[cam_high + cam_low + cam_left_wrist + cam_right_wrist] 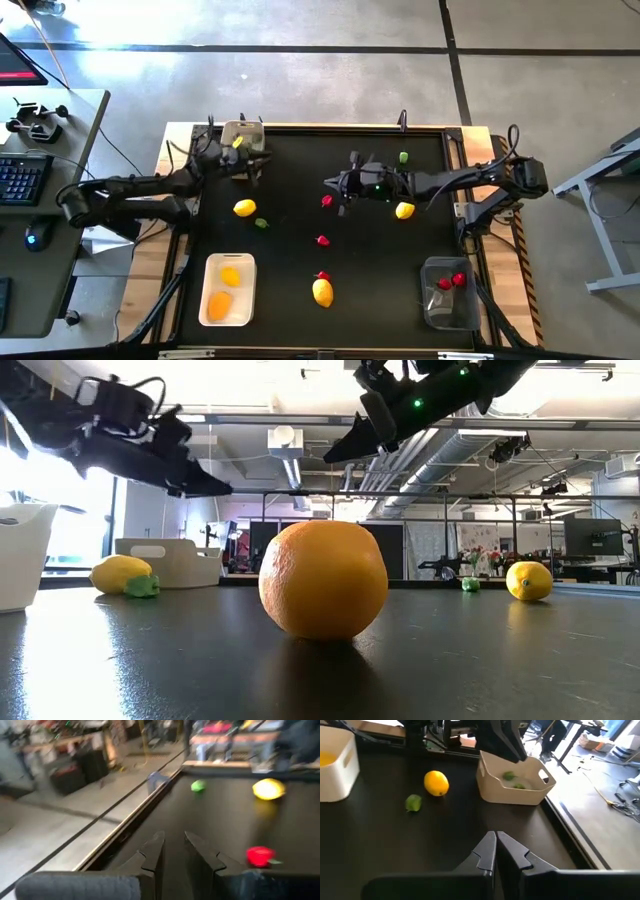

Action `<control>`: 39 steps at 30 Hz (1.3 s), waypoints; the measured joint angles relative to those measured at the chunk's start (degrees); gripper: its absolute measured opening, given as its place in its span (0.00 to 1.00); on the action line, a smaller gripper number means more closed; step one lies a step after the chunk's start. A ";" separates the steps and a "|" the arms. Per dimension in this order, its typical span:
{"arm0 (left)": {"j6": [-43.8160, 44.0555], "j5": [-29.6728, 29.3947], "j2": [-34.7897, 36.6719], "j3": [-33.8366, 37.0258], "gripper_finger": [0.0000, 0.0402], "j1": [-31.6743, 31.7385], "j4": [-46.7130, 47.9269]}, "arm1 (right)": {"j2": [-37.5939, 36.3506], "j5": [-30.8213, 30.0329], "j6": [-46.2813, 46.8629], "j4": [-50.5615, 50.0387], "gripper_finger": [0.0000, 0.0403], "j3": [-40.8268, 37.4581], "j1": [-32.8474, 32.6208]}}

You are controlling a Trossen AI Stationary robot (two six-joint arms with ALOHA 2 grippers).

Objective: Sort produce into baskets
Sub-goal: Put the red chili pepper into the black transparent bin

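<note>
The left gripper point(252, 160) hangs above the desk point(290, 290) just beside the beige tub point(243, 133) at the far left corner; its fingers point(152, 854) stand narrowly apart with nothing between them. The tub holds green pieces point(509, 776). The right gripper point(333, 183) is pressed shut and empty, raised over the middle of the desk toward the far edge. A white tray point(228, 290) at the near left corner holds two orange-yellow fruits point(225, 292), and a clear bin point(450, 293) at the near right corner holds red pieces point(452, 282). Loose on the desk lie a lemon point(244, 208) with a small green piece point(261, 223) just beside it on the left side, another lemon point(404, 210) near the right arm, an orange near the near edge with a red piece point(322, 275) touching it, two more red pieces point(326, 201) around the middle, and a green piece point(403, 157) near the far edge.
</note>
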State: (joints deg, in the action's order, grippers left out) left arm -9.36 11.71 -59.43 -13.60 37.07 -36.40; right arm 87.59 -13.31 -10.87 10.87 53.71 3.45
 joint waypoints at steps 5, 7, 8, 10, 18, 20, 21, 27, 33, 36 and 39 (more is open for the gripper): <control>0.78 0.20 2.36 4.53 0.13 -4.39 -5.18 | 0.28 0.21 1.90 -0.69 0.02 0.00 -1.64; 0.78 0.20 2.69 5.47 0.13 -6.09 -5.90 | 0.93 0.17 1.69 -0.92 0.04 0.00 -2.55; 0.76 0.20 2.83 5.91 0.13 -6.92 -6.15 | 1.32 0.13 1.54 -0.94 0.06 0.00 -3.02; 0.76 0.21 2.83 6.78 0.13 -8.59 -6.96 | 2.59 -0.01 1.47 -0.45 0.12 0.00 -3.99; -4.56 0.37 2.83 8.49 0.13 -13.80 -6.77 | 7.75 -2.37 10.65 1.01 0.45 0.00 -5.64; -4.87 0.10 2.83 8.49 0.13 -14.58 -6.86 | 8.32 -4.52 12.78 0.53 0.51 0.00 -5.66; -4.83 -0.08 2.83 8.49 0.13 -14.85 -6.80 | 8.62 -5.37 13.70 0.53 0.54 0.00 -5.64; -4.31 -0.20 2.74 8.49 0.13 -15.44 -6.70 | 8.89 -6.14 14.98 0.30 0.59 0.00 -5.61; -3.15 -0.22 2.72 8.52 0.13 -15.44 -5.28 | 8.92 -3.34 16.03 -1.26 0.60 0.00 -6.48; -2.85 -0.20 2.72 8.52 0.13 -15.44 -4.15 | 8.92 -3.64 16.08 -1.19 0.60 0.00 -7.31; -2.71 -0.18 2.72 8.52 0.13 -15.44 -3.11 | 8.92 -5.81 17.07 -1.69 0.60 0.00 -7.79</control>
State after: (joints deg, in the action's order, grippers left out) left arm -12.08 11.53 -56.71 -5.08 21.63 -39.51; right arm 96.51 -19.12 6.21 9.18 53.71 -4.34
